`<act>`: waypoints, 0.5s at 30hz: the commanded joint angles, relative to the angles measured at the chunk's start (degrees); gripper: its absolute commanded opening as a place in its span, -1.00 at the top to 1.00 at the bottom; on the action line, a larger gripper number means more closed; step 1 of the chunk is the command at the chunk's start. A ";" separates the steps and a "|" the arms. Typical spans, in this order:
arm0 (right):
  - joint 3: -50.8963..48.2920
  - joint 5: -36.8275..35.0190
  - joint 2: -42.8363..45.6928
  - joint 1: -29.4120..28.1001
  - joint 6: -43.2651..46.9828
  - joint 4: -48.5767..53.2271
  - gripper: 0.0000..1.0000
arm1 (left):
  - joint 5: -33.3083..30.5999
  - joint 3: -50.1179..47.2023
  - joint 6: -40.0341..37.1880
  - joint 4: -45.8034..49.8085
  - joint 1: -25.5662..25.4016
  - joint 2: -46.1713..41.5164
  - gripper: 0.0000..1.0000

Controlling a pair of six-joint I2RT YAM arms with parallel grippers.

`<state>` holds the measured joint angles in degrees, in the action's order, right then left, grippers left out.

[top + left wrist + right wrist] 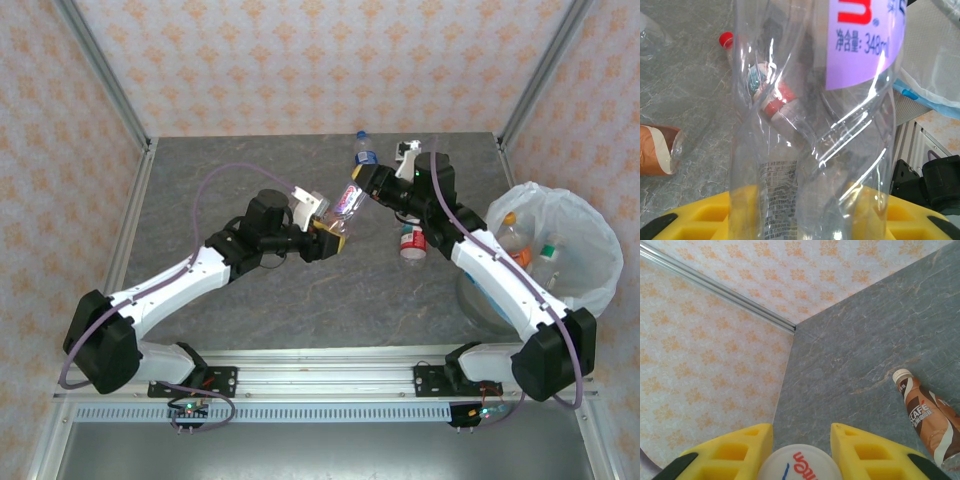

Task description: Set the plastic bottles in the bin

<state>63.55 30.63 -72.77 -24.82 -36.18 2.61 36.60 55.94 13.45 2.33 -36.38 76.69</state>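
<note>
A clear plastic bottle (346,203) with a purple label (865,45) hangs above the table between both arms. My left gripper (328,226) is shut on its lower body, yellow fingers (695,220) on either side. My right gripper (368,181) is shut on its white cap (800,467), which sits between the yellow fingers (735,452). The bin (592,238), lined with a white bag, stands at the right and holds several bottles (512,232). A blue-capped bottle (364,150), a red-labelled bottle (411,241) and a brown bottle (927,415) lie on the table.
The grey table (250,290) is walled by patterned panels (300,60) at the back and sides. The red-labelled bottle lies under my right arm. The bin bag (935,60) hangs well to the right of the held bottle.
</note>
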 commanded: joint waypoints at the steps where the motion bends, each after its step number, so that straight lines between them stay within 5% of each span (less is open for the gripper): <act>1: 0.13 -1.09 2.63 -0.60 1.23 -1.03 1.00 | -1.58 2.16 -0.85 0.13 -0.54 0.80 0.12; 9: -1.12 -6.93 6.21 -0.62 5.05 0.35 1.00 | -4.83 0.85 -0.06 -1.69 -0.60 0.17 -0.69; 15: -1.23 -11.45 8.40 -0.62 8.07 3.87 1.00 | -6.56 -0.08 -0.09 -2.27 -0.61 -1.42 -0.89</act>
<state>62.85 22.96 -66.19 -25.10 -31.16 4.71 32.40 56.36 13.63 1.89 -36.75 76.99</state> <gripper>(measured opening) 0.324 0.940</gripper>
